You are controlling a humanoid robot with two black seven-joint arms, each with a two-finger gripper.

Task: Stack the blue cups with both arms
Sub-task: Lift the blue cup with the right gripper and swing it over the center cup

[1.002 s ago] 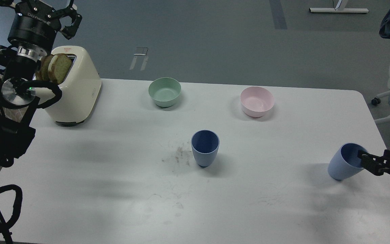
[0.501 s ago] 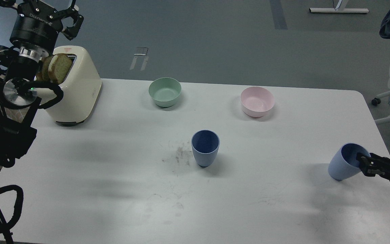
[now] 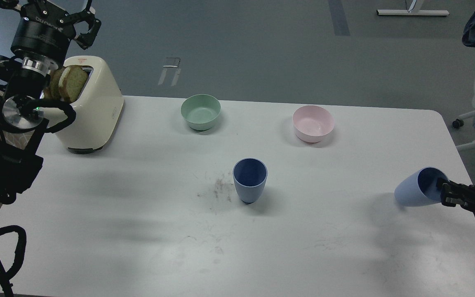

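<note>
Grip on the rim explains the tilt of the matte periwinkle-blue tapered cup near the right edge (image 3: 411, 193): the right pincer (image 3: 443, 190) is clamped on that cup's lip, one finger inside the dark mouth and one outside, so the cup leans steeply with its mouth toward the right edge and its base pointing inward. Whether its base touches the white worktop (image 3: 138, 231) I cannot tell; the shadow beneath suggests it is just clear. The second identical blue tumbler (image 3: 250, 180) stands upright and free near the middle of the worktop, mouth open upward, which makes it the likely receiver for stacking. The held cup would probably need turning upright before it can drop in. The left pincer (image 3: 78, 20) is raised beyond the far-left corner, above the cream toaster holding bread slices (image 3: 93, 107), its fingers spread apart and holding nothing, well apart from both cups. A mint-green bowl (image 3: 201, 111) and a pale pink bowl (image 3: 313, 123) sit along the far edge, clear of the path between the cups.
</note>
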